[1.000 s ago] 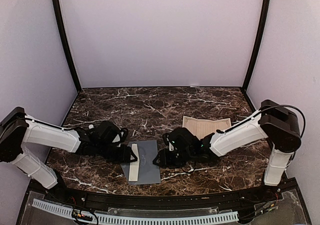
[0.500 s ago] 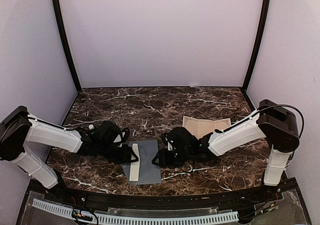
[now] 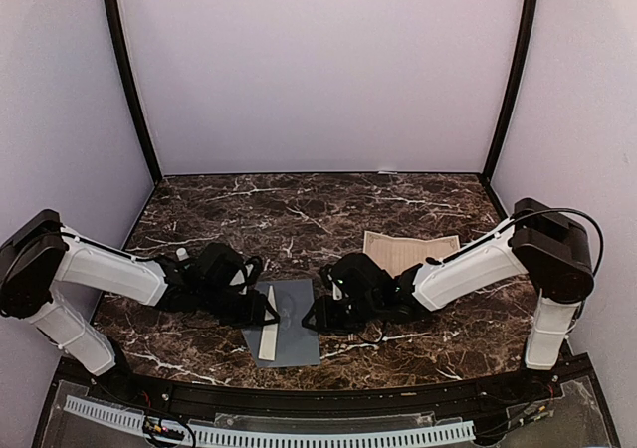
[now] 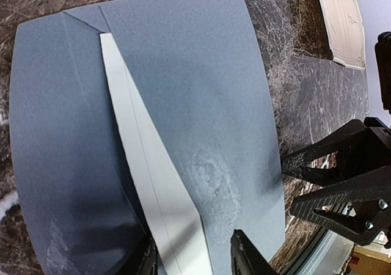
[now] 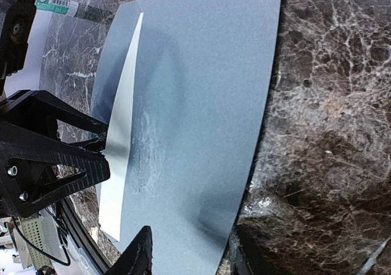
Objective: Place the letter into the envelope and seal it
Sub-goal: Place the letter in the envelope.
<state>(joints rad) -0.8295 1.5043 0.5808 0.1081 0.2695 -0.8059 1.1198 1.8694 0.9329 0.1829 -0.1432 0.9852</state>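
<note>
The grey-blue envelope lies flat near the table's front edge, and its white-lined flap stands up off it along the left side. My left gripper is low over the envelope, its jaws apart with the flap's wide part between them. Across from it, my right gripper is open astride the envelope's right edge, one finger over the paper and one over the marble. From above, the left gripper and right gripper face each other across the envelope. The cream letter lies flat behind the right arm, untouched.
The marble table is boxed in by lilac walls, with a black rim along its front. A small stick with a green label lies beyond the envelope's left side, by the left arm.
Both grippers' jaws have narrowed a little. The left gripper has edged right onto the flap, and the white flap now stands steeper and looks narrower from above.
</note>
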